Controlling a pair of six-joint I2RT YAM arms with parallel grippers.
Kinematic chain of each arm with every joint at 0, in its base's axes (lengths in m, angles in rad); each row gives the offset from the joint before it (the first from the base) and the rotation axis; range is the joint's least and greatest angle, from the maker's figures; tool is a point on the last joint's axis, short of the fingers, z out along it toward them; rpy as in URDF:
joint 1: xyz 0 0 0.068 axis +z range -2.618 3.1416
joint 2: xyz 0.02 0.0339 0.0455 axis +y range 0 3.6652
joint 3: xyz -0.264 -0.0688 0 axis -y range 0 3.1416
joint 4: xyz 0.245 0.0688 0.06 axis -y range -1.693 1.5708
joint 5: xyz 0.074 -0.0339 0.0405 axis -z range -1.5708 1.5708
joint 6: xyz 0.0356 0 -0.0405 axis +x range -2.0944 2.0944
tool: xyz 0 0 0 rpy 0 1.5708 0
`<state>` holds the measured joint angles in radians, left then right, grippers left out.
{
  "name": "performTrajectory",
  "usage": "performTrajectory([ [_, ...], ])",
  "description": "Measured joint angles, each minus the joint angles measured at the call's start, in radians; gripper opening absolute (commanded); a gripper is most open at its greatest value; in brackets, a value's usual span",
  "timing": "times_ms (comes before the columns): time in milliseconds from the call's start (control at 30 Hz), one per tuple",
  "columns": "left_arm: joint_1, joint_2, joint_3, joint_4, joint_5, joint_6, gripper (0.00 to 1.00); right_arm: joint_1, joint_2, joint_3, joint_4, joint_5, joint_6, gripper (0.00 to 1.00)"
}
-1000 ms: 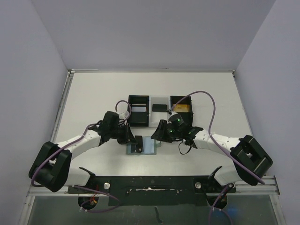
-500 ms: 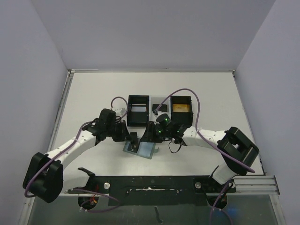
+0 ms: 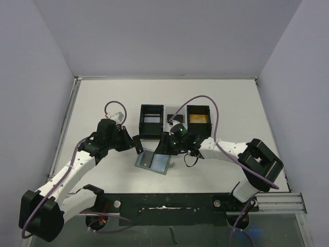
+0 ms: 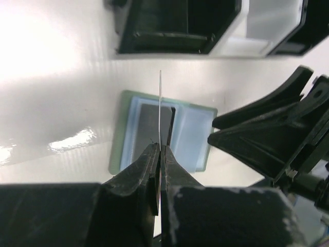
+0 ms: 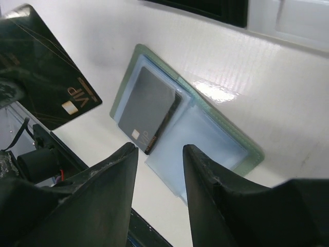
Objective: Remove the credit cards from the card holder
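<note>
Pinching the black card [image 4: 160,103] edge-on in my L hand [image 4: 160,149], I held it clear of the card holder [image 4: 119,149] lying open below; R hand [image 5: 159,149] hung spread over it. Est. part done: grey card [image 5: 149,110] sat in its pocket, not yet pulled.

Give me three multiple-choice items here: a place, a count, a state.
1. The gold-orange card lies: A in the card holder; B in a black box; C in the left gripper.
2. Cards seen in the card holder: A none; B one; C three.
3. The left gripper is: A open; B shut on nothing; C shut on a black card.
Key: B, gold shows inside the box; B, one dark card sits in a pocket; C, its fingers pinch the card.
</note>
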<state>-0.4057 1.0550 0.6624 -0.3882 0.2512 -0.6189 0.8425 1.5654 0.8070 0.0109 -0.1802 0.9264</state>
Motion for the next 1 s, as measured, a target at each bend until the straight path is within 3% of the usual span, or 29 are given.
performTrajectory([
  [267, 0.048, -0.199, 0.0, -0.029, -0.169, -0.054, 0.0, 0.049, 0.12, 0.146, -0.027, -0.017, -0.027, 0.4],
  [467, 0.05, -0.242, -0.003, -0.017, -0.177, -0.059, 0.0, 0.049, 0.209, 0.161, -0.1, -0.029, -0.033, 0.38],
  [667, 0.05, -0.215, -0.011, 0.011, -0.134, -0.056, 0.0, 0.01, 0.163, 0.224, -0.237, 0.019, -0.114, 0.39],
  [833, 0.053, -0.194, -0.013, 0.07, -0.054, -0.042, 0.0, -0.048, 0.001, 0.235, -0.266, 0.076, -0.192, 0.52],
  [1000, 0.056, -0.15, -0.013, 0.198, 0.097, -0.037, 0.0, -0.14, -0.247, 0.041, -0.059, 0.114, -0.208, 0.73],
])
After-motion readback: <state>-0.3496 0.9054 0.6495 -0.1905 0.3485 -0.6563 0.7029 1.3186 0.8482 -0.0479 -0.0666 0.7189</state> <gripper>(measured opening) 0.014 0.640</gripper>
